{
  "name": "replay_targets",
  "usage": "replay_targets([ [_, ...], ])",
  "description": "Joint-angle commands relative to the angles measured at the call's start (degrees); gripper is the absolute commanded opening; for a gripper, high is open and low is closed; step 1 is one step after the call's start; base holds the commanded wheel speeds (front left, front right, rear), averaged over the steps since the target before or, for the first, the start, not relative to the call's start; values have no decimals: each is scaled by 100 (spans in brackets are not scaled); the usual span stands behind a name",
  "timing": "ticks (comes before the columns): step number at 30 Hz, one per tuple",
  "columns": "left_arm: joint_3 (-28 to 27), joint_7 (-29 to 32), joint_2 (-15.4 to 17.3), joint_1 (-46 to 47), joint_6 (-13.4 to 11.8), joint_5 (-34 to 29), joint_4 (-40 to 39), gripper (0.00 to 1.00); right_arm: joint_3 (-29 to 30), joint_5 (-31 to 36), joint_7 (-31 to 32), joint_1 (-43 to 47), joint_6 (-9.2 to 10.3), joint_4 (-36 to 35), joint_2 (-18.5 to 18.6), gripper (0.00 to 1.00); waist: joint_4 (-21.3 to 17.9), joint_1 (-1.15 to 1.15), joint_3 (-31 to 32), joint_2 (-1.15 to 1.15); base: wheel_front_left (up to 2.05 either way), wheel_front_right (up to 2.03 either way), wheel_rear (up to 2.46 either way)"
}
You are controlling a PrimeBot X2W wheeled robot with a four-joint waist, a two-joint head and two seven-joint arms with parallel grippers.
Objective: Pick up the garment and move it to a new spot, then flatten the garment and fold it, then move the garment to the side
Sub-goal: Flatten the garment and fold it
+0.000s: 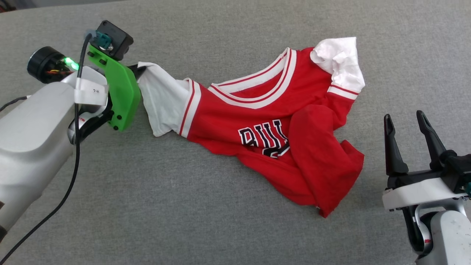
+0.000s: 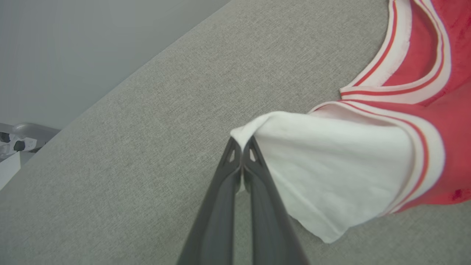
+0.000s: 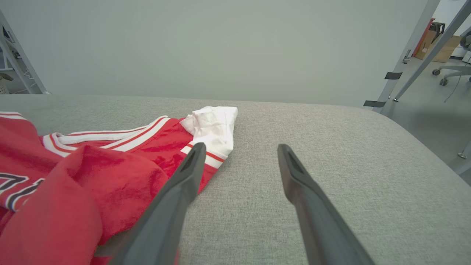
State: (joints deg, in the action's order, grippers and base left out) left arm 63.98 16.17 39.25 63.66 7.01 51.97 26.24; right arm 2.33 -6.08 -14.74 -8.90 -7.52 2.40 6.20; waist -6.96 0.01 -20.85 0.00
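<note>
The garment (image 1: 265, 121), a red jersey with white sleeves, striped trim and black lettering, lies crumpled on the grey surface, its lower right part folded over the chest. My left gripper (image 2: 242, 141) is shut on the tip of the garment's white left sleeve (image 2: 331, 162), pinching a small fold of cloth. In the head view that sleeve (image 1: 162, 99) stretches toward the left gripper (image 1: 137, 70), whose fingertips sit behind the green bracket. My right gripper (image 1: 404, 125) stands open to the right of the garment, touching nothing; the garment (image 3: 92, 173) lies left of the right gripper (image 3: 241, 152).
The grey cloth-covered table (image 1: 147, 206) spreads wide around the garment. Its far edge meets a plain panel. Metal stand legs (image 3: 408, 55) and an office chair (image 3: 454, 70) stand on the floor beyond the right corner.
</note>
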Motion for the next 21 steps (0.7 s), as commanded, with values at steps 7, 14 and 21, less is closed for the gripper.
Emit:
replay_targets([
  [7, 67, -469, -373, 149, 0, -183, 1564, 0, 26, 75, -26, -238, 3, -143, -109, 100, -430, -1, -467, 0, 0, 0, 0],
  [14, 174, -786, -646, -77, 38, 7, 2282, 23, 105, 140, -26, -234, 3, -130, -119, 100, -366, -1, -366, 0, 0, 0, 0],
  [21, -43, -2497, -822, -112, -74, -114, 2469, 100, 278, 141, -26, -263, 3, -187, 12, 100, -98, -1, 66, 0, 0, 0, 0],
])
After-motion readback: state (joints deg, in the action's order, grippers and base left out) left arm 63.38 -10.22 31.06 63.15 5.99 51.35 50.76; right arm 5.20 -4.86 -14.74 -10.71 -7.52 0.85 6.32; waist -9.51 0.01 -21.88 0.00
